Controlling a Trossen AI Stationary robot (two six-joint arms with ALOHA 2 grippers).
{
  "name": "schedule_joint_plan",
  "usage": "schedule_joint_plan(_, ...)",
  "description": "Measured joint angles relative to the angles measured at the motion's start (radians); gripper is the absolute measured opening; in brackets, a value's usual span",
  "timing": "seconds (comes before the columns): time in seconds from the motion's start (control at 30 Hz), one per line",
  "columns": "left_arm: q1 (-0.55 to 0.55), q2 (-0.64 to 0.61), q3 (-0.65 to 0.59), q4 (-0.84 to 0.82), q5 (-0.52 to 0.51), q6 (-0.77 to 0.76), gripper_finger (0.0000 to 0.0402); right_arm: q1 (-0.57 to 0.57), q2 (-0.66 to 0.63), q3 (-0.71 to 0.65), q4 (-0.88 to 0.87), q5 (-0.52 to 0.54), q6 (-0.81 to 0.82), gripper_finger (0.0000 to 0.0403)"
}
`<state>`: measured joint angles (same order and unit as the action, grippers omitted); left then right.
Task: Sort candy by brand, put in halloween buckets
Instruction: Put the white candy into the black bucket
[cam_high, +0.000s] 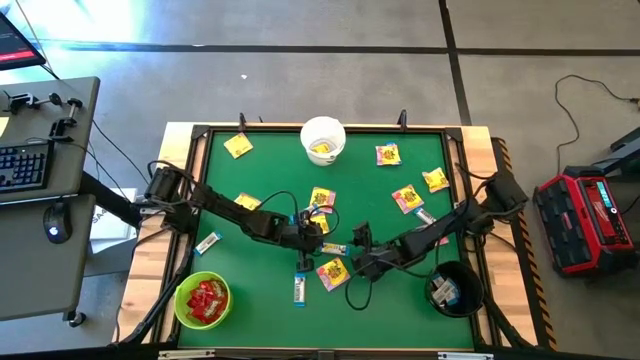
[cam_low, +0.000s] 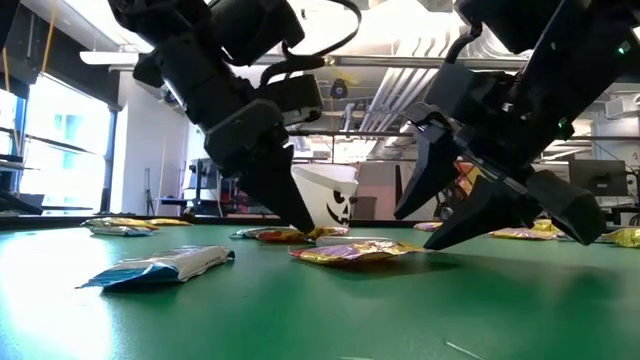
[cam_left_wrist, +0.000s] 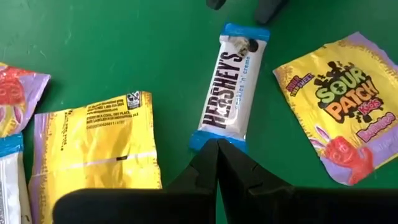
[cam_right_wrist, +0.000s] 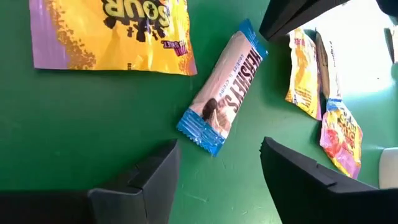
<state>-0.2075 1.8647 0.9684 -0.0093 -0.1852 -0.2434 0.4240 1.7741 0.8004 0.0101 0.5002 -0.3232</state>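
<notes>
A white-and-blue candy bar (cam_left_wrist: 229, 81) lies flat on the green table between my two grippers. My left gripper (cam_left_wrist: 217, 148) is shut, its tips at one blue crimped end of the bar. My right gripper (cam_right_wrist: 217, 152) stands open just short of the bar's other end (cam_right_wrist: 199, 129), touching nothing. Yellow candy packets (cam_left_wrist: 339, 102) (cam_left_wrist: 93, 149) lie flat on either side of the bar. The white bucket (cam_high: 323, 140) stands at the far edge, the green bucket (cam_high: 203, 300) with red candy at the near left, the black bucket (cam_high: 455, 290) at the near right. My left gripper's shut fingertips come down slanting from the table's left onto the bar's blue crimped end (cam_left_wrist: 219, 138), in line with the bar's length. The tips hide the spot, so I cannot tell whether they press on it. The bar lies flat on the table.
Another white-and-blue bar (cam_high: 299, 288) and a yellow packet (cam_high: 332, 272) lie near the front edge. More yellow packets (cam_high: 408, 197) are scattered over the far right and far left (cam_high: 238, 146). A black cable loops over the table's middle.
</notes>
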Motion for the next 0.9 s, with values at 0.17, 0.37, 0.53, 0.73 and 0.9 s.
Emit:
schedule_joint_plan(0.17, 0.003, 0.044, 0.001, 0.03, 0.016, 0.0, 0.0, -0.005, 0.005, 0.0, 0.001, 0.0, 0.004, 0.0216)
schedule_joint_plan(0.37, 0.003, 0.088, 0.004, 0.063, 0.015, -0.014, 0.0, -0.005, 0.006, 0.0, 0.003, 0.0, 0.0, 0.0216)
schedule_joint_plan(0.53, 0.005, 0.091, 0.004, 0.056, 0.015, -0.015, 0.0, -0.005, 0.006, 0.0, 0.005, 0.004, -0.046, 0.0216)
schedule_joint_plan(0.73, 0.013, 0.101, 0.003, 0.041, 0.021, -0.016, 0.0, -0.017, 0.006, 0.0, 0.006, 0.007, -0.12, 0.0216)
schedule_joint_plan(0.9, 0.014, 0.109, 0.004, 0.046, 0.023, -0.014, 0.0, -0.031, 0.008, -0.002, 0.025, 0.04, -0.205, 0.0216)
